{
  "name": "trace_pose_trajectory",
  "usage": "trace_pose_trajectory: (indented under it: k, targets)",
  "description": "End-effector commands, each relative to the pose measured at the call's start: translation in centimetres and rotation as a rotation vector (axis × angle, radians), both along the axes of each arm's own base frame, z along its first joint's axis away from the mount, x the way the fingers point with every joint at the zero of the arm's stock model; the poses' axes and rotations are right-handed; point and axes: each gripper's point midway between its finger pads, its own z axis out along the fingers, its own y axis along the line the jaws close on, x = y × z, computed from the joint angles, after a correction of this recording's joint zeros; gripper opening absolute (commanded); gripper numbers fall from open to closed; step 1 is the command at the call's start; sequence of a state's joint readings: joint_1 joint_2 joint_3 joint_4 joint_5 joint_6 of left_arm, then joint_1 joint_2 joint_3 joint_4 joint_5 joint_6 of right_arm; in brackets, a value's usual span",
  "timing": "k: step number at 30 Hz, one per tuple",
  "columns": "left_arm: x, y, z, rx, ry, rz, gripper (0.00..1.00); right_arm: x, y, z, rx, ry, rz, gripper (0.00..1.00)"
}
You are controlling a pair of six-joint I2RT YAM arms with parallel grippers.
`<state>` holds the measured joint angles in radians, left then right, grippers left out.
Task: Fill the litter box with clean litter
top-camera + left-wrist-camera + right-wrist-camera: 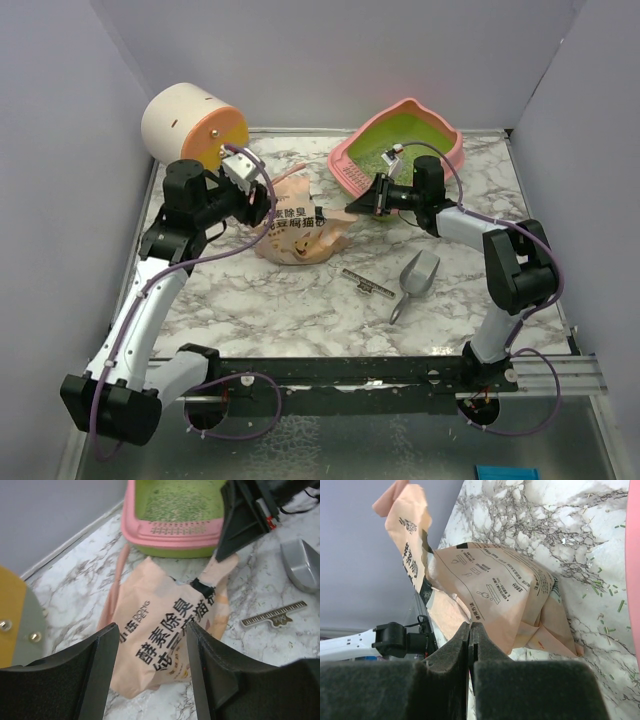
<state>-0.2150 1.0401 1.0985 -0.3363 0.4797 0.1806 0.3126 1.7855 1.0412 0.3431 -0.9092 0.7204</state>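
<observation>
Fingers of the right gripper [470,628] are pressed flat together, clamped on a thin fold of the litter bag [505,592]. The left wrist view shows this pinch at the bag's upper corner, which is pulled up towards the dark fingers. The left gripper [152,627] stands wide apart and holds nothing. Its two pads [102,672] frame the printed face of the bag, which lies between and just beyond them. Whether they touch the paper I cannot tell.

Counted, there are two grippers, one peach-pink bag, one litter box [405,140], one grey scoop [415,278], one notched strip [368,283] and one cream-and-orange cylinder [190,125].

The litter box sits just behind the right gripper's closed jaws, its slotted pink rim nearest them. From the left jaws it lies straight ahead, past the bag. The litter [180,500] lies as a speckled layer on the box's lime-green floor. A few loose granules [607,592] are also scattered on the marble table [260,300], beside the bag and ahead of the right jaws. The scoop and the strip lie on the marble, nearer the arm bases than the right gripper and clear of both jaws. The cylinder stands behind the left gripper, well away from the box.
</observation>
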Motion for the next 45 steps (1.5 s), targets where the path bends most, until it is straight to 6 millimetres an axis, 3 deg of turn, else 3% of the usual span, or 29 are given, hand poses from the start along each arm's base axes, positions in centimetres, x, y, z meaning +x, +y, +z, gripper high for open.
trace_pose_trajectory:
  k: [1, 9, 13, 17, 25, 26, 28, 31, 34, 39, 41, 43, 45]
  targets:
    - [-1.4, -4.1, -1.4, 0.059, -0.13, -0.283, 0.59, -0.4, 0.4, 0.7, -0.006, -0.035, 0.009, 0.01]
    - [-0.7, -5.7, -4.6, 0.225, -0.244, -0.376, 0.6, -0.9, 0.5, 0.5, 0.0, -0.029, 0.026, 0.01]
    - [1.0, -6.5, -5.0, 0.261, -0.313, -0.371, 0.62, -1.1, 0.5, 0.6, -0.005, -0.034, 0.037, 0.01]
    - [2.4, -7.1, -6.8, 0.315, -0.315, -0.39, 0.63, -1.1, 0.4, 0.6, -0.012, -0.034, 0.038, 0.01]
    - [1.3, -8.3, -9.8, 0.328, -0.216, -0.52, 0.65, -1.1, 0.4, 0.4, -0.016, -0.03, 0.04, 0.01]
    - [1.2, -8.4, -10.1, 0.325, -0.203, -0.531, 0.66, -1.1, 0.4, 0.5, -0.015, -0.032, 0.042, 0.01]
    - [1.2, -8.5, -10.9, 0.327, -0.177, -0.542, 0.78, -1.1, 0.5, 0.6, -0.014, -0.036, 0.043, 0.01]
    - [1.0, -8.8, -12.4, 0.335, -0.12, -0.583, 0.78, -1.2, 0.5, 0.7, -0.015, -0.039, 0.048, 0.01]
    - [0.5, -8.8, -14.1, 0.361, -0.048, -0.614, 0.68, -1.2, 0.5, 0.8, -0.017, -0.045, 0.051, 0.01]
    - [0.3, -7.9, -15.6, 0.425, -0.019, -0.604, 0.28, -1.4, 0.5, 1.2, -0.028, -0.068, 0.083, 0.04]
    - [0.3, -7.5, -15.4, 0.446, -0.034, -0.589, 0.04, -1.7, 0.4, 1.6, -0.04, -0.097, 0.106, 0.32]
    - [0.3, -7.2, -15.0, 0.459, -0.057, -0.576, 0.0, -1.9, 0.2, 2.2, -0.062, -0.149, 0.122, 0.6]
    - [0.0, -7.1, -14.1, 0.452, -0.083, -0.571, 0.0, -2.1, -0.3, 2.4, -0.115, -0.226, 0.115, 0.67]
